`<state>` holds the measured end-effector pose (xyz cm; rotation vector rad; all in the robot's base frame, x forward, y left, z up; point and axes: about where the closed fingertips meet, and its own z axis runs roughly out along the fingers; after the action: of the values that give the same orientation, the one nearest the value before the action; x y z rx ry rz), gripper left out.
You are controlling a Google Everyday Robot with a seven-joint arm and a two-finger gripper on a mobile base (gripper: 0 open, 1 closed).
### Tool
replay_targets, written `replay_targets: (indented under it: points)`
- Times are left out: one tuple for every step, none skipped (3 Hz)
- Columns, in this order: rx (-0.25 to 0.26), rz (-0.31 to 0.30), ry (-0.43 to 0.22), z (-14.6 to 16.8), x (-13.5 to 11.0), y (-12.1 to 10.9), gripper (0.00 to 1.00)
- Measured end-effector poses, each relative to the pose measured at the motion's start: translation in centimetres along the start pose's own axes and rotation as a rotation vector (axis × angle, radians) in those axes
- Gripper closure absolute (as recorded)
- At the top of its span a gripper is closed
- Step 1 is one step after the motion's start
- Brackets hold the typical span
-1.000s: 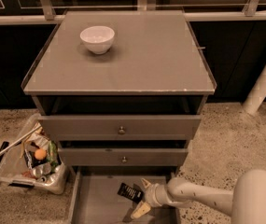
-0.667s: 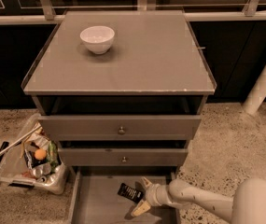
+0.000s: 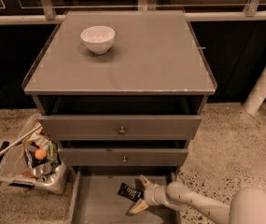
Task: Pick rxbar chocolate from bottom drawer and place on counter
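The rxbar chocolate [image 3: 128, 191], a small black bar with light lettering, lies on the floor of the pulled-out bottom drawer [image 3: 97, 204], near its back middle. My gripper [image 3: 141, 193] reaches in from the lower right, low inside the drawer. It is open, with one finger behind the bar's right end and one in front of it. The bar lies just left of the fingertips. The counter [image 3: 142, 55] is the flat grey cabinet top above.
A white bowl [image 3: 97, 38] stands on the counter at the back left. Two upper knobbed drawers [image 3: 121, 129] overhang the bottom drawer. A clear bin of rubbish [image 3: 32, 160] sits on the floor to the left. A white post [image 3: 265, 85] stands at the right.
The gripper and the bar stay almost where they were. The white arm body at the lower right has shifted slightly down.
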<state>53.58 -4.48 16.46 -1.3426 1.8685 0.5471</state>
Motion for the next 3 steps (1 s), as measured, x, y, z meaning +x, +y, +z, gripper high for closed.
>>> replay_targets:
  points:
    - [-0.002, -0.019, -0.013, 1.5, 0.3, 0.0, 0.0]
    - [-0.017, -0.024, -0.024, 2.8, 0.6, 0.2, 0.0]
    - [-0.032, -0.017, -0.026, 3.7, 1.1, 0.6, 0.0]
